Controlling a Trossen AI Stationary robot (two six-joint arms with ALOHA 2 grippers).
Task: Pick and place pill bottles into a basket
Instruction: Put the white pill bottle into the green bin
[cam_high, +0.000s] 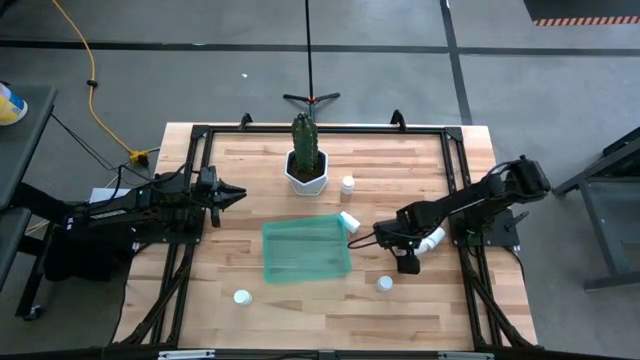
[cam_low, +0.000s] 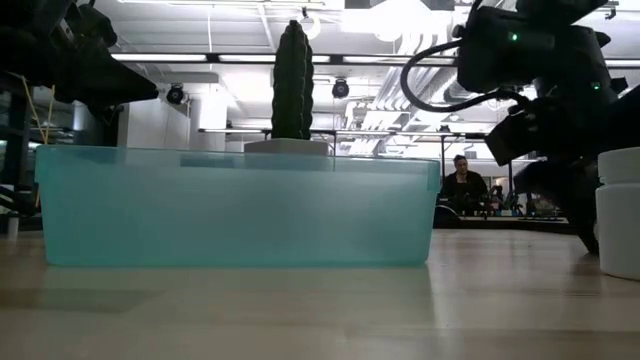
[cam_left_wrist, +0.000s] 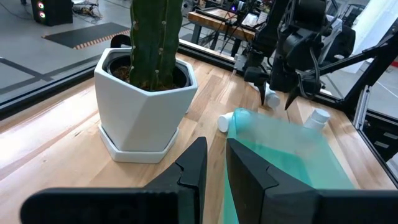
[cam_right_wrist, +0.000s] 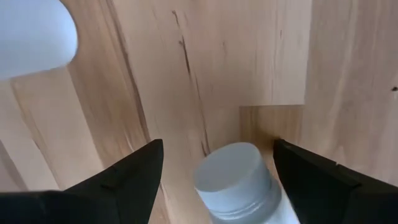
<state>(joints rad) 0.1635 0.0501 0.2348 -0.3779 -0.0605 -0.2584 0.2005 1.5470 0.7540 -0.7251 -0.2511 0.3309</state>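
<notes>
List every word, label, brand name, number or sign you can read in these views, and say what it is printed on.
No text can be read in any view.
Pill bottles: plain white, no label legible.
Bottle between the right gripper's fingers: blank cap and body.
Basket: plain teal plastic.
Cactus pot: plain white.
Room behind, low view: any signs too small to read.

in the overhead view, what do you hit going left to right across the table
left gripper → bottle near the front edge → green basket → bottle by the pot → bottle in front of the right arm → bottle lying by the right arm
</notes>
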